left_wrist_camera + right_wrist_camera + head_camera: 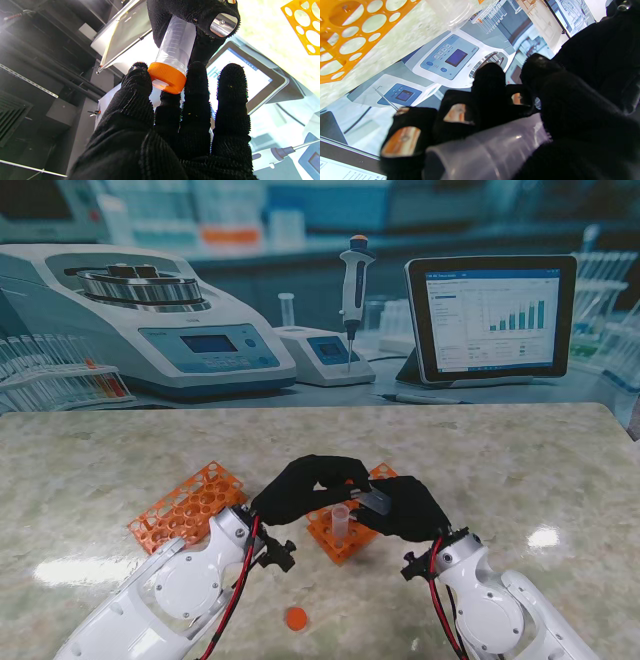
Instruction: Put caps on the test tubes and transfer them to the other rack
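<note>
Nearest to me on the marble table [520, 480] lay a loose orange cap [296, 618], alone on the stone between the two white forearms. Farther from me, both black-gloved hands met above the middle of the table. My right hand [408, 508] was wrapped round a clear test tube [373, 500], which it held lying nearly level, and in the right wrist view that tube [485, 152] ran across the palm under the curled fingers [487, 95]. My left hand [305, 485] was closed on an orange cap at the tube's end: the left wrist view showed the cap [167, 78] seated on the mouth of the tube [177, 45], with the left thumb and fingertips [140, 80] pressed against its rim while the other glove gripped the graduated body. Whether the cap was fully tight I could not tell. Just beneath the hands stood a small orange rack [345, 535] with one open tube [341, 522] upright in it. A second orange rack [188, 506] lay to the left, apart from the first, its holes bare as far as could be seen. Beyond the table's far edge hung a backdrop showing laboratory gear, with a tablet screen [492, 318] among it.
</note>
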Tool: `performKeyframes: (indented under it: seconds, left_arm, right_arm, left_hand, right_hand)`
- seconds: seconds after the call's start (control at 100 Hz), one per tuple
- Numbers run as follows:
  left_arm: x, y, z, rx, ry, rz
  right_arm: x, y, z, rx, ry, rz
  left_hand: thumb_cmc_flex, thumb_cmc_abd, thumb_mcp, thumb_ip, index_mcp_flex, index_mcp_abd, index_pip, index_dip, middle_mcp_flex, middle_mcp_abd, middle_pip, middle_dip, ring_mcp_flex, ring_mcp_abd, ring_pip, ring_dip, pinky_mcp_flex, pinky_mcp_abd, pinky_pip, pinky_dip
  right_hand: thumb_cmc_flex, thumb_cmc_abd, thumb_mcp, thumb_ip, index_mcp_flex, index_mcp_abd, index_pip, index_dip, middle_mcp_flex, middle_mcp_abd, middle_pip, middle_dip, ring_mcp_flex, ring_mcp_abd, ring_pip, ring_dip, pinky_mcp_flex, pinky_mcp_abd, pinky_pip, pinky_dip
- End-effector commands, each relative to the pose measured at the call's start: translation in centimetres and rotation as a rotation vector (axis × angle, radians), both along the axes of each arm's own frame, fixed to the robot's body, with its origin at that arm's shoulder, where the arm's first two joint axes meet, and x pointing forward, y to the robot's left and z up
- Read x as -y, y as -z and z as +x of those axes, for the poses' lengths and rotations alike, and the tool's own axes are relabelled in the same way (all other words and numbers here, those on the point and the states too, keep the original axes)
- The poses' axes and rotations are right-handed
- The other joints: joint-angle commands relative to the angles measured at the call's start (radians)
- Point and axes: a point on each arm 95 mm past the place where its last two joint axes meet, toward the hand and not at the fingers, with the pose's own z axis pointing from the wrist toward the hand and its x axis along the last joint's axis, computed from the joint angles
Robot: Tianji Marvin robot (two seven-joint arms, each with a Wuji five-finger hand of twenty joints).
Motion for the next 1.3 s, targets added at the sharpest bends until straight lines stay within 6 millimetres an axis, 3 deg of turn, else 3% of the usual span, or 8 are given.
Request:
performKeyframes:
  seconds: [0.0, 0.25, 0.49, 0.75, 0.84, 1.01, 1.16, 1.29]
  left_arm:
    - [0.2, 0.0, -0.2, -0.008, -0.002, -0.005]
    - [0.0, -0.2, -0.2, 0.007, -0.023, -0.007]
    - [-0.2, -0.3, -0.1, 0.016, -0.036, -0.012]
    - [-0.3, -0.6, -0.1, 0.033, -0.048, -0.008]
    - [-0.3, -0.7, -0.1, 0.035, -0.048, -0.011]
    - [-0.3, -0.7, -0.1, 0.045, -0.049, -0.008]
    - [-0.6, -0.9, -0.2, 0.064, -0.055, 0.009]
    - [-0.9, -0.9, -0.2, 0.08, -0.058, 0.031]
  right_arm:
    - [-0.5, -0.2, -0.2, 0.004, -0.009, 0.011]
    - [-0.4, -0.2, -0.2, 0.005, -0.006, 0.009]
    - [-0.3, -0.2, -0.2, 0.003, -0.006, 0.008]
    - [-0.3, -0.2, -0.1, 0.002, -0.006, 0.008]
    - [-0.3, -0.2, -0.1, 0.002, -0.006, 0.007]
    - [-0.3, -0.2, -0.1, 0.001, -0.006, 0.007]
    - [-0.3, -0.2, -0.1, 0.002, -0.005, 0.008]
    - [-0.2, -0.2, -0.1, 0.003, -0.004, 0.007]
  left_hand:
    - [0.033, 0.081, -0.021, 0.042, 0.045, 0.071, -0.012, -0.013, -0.015, 0.01, 0.017, -0.037, -0.027, -0.022, -0.008, -0.017, -0.012, 0.009, -0.005, -0.018]
    - [0.013, 0.092, -0.03, 0.043, 0.032, 0.055, -0.051, -0.01, -0.05, 0.002, 0.014, -0.16, -0.055, -0.021, -0.058, -0.056, -0.086, 0.046, -0.023, -0.013]
    - [-0.013, 0.099, -0.034, 0.045, 0.005, -0.023, -0.046, 0.014, -0.079, 0.0, -0.021, -0.209, -0.082, -0.013, -0.142, -0.129, -0.185, 0.099, -0.067, -0.017]
    - [-0.074, 0.101, -0.037, 0.047, -0.055, -0.071, -0.125, 0.0, -0.133, -0.019, -0.071, -0.271, -0.194, 0.03, -0.306, -0.283, -0.391, 0.172, -0.246, -0.077]
    - [-0.084, 0.096, -0.036, 0.048, -0.073, -0.048, -0.158, -0.016, -0.145, -0.017, -0.083, -0.285, -0.206, 0.027, -0.331, -0.312, -0.403, 0.165, -0.277, -0.095]
    - [-0.125, 0.083, -0.033, 0.054, -0.111, -0.057, -0.234, -0.045, -0.185, -0.022, -0.106, -0.314, -0.265, 0.029, -0.378, -0.358, -0.465, 0.165, -0.348, -0.126]
    - [-0.186, 0.098, -0.031, 0.057, -0.155, 0.075, -0.312, -0.074, -0.254, -0.014, -0.123, -0.331, -0.325, 0.027, -0.412, -0.395, -0.504, 0.151, -0.417, -0.15]
    - [-0.195, 0.041, -0.039, 0.056, -0.179, 0.129, -0.328, -0.079, -0.296, -0.01, -0.133, -0.335, -0.362, 0.024, -0.425, -0.406, -0.521, 0.145, -0.437, -0.153]
  right_hand:
    - [0.041, 0.015, -0.004, 0.0, 0.031, -0.073, 0.032, 0.033, 0.016, 0.063, 0.003, -0.004, 0.053, -0.153, 0.118, 0.035, 0.034, -0.048, 0.11, 0.005]
    - [0.04, 0.017, -0.005, 0.0, 0.03, -0.074, 0.031, 0.033, 0.015, 0.062, 0.003, -0.004, 0.053, -0.154, 0.118, 0.035, 0.034, -0.049, 0.11, 0.005]
    - [0.041, 0.018, -0.006, 0.0, 0.03, -0.078, 0.03, 0.034, 0.014, 0.06, 0.003, -0.004, 0.053, -0.153, 0.118, 0.035, 0.034, -0.048, 0.11, 0.005]
    - [0.039, 0.018, -0.006, 0.0, 0.03, -0.078, 0.03, 0.035, 0.014, 0.06, 0.004, -0.004, 0.053, -0.154, 0.118, 0.035, 0.034, -0.048, 0.11, 0.005]
    - [0.04, 0.017, -0.006, 0.0, 0.03, -0.078, 0.03, 0.035, 0.015, 0.061, 0.004, -0.004, 0.053, -0.153, 0.118, 0.035, 0.034, -0.048, 0.11, 0.005]
    - [0.039, 0.018, -0.006, 0.0, 0.03, -0.078, 0.029, 0.036, 0.015, 0.06, 0.004, -0.004, 0.053, -0.153, 0.119, 0.035, 0.034, -0.048, 0.11, 0.005]
    - [0.039, 0.018, -0.007, 0.0, 0.03, -0.078, 0.029, 0.036, 0.014, 0.06, 0.004, -0.004, 0.053, -0.153, 0.119, 0.035, 0.034, -0.048, 0.11, 0.005]
    - [0.04, 0.018, -0.007, 0.0, 0.03, -0.078, 0.029, 0.036, 0.013, 0.06, 0.004, -0.004, 0.053, -0.153, 0.119, 0.035, 0.034, -0.048, 0.11, 0.005]
